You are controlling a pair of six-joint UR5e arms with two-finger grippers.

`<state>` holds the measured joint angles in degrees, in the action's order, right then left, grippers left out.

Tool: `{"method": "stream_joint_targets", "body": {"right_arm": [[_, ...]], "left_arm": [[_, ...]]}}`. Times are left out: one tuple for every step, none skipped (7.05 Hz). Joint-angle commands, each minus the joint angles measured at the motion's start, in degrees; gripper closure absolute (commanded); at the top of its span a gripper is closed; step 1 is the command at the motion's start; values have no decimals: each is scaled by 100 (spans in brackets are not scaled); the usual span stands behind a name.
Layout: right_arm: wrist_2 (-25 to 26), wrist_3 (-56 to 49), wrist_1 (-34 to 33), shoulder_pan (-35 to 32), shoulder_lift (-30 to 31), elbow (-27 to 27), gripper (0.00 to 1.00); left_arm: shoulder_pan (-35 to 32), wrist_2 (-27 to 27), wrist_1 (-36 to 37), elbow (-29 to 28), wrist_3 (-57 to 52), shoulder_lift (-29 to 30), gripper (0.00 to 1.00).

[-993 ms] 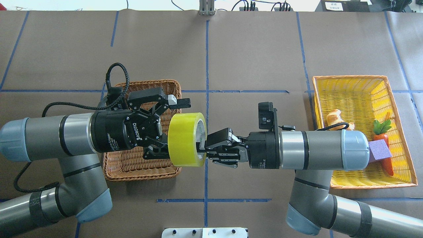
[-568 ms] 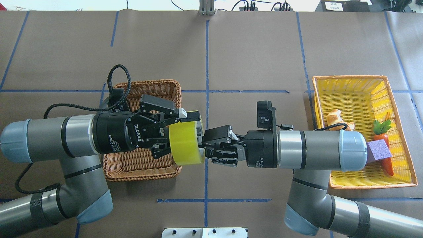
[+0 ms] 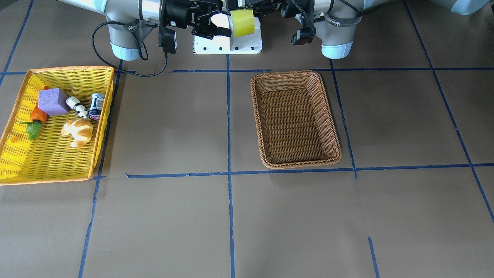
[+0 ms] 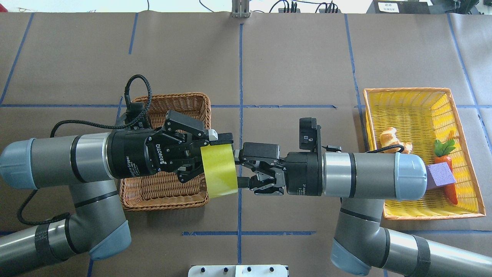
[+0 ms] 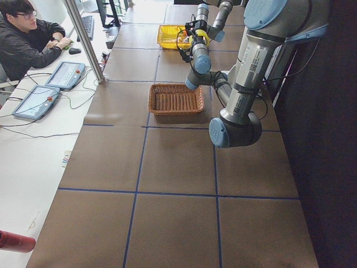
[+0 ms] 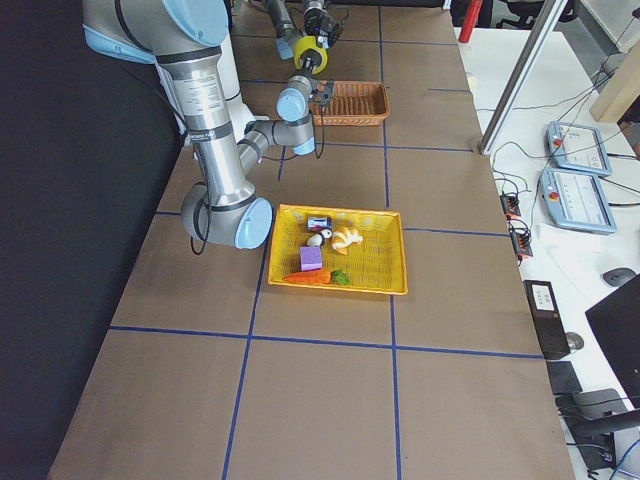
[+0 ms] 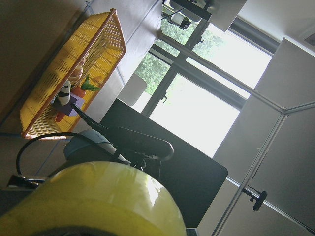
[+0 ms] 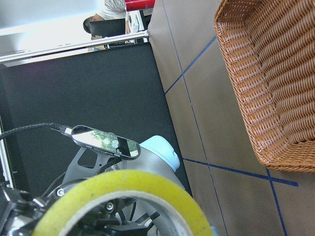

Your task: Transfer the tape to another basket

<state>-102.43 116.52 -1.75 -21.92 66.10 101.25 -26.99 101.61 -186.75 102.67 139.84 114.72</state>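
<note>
Over mid-bench, the tape [image 4: 218, 171] is now clamped by the left gripper [image 4: 209, 158]; the right gripper [image 4: 243, 165] is newly spread apart. Handover is judged done; the drop into the basket [image 4: 169, 193] is still owed.

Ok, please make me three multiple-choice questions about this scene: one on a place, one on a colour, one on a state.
1. Where is the tape?
A. lying flat on the paper
B. in the air, between the left end effector and the right end effector
C. inside a basket

2. What colour is the cube in the yellow basket?
A. purple
B. red
C. green

3. What is the state of the brown basket?
A. empty
B. full of toys
C. upside down

Answers:
1 B, the side views show it held up between them.
2 A, the front view shows it purple.
3 A, only bare weave shows inside.
</note>
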Motion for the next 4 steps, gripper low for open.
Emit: {"method": "stream_joint_targets", "body": {"right_arm": [[-5,37,-9,-5,34,8,0],[-14,28,-53,-22,69,0,0],[-14,2,-97,-66,78,0,0],[-32,-33,-367,-188,157,17,0]], "left_arm": [[-322,52,-2,25,17,-64,100],[-577,130,7,25,157,-203,100],[-866,392,33,8,297,-248,100],[-1017,604,68,-10,290,-370,100]]}}
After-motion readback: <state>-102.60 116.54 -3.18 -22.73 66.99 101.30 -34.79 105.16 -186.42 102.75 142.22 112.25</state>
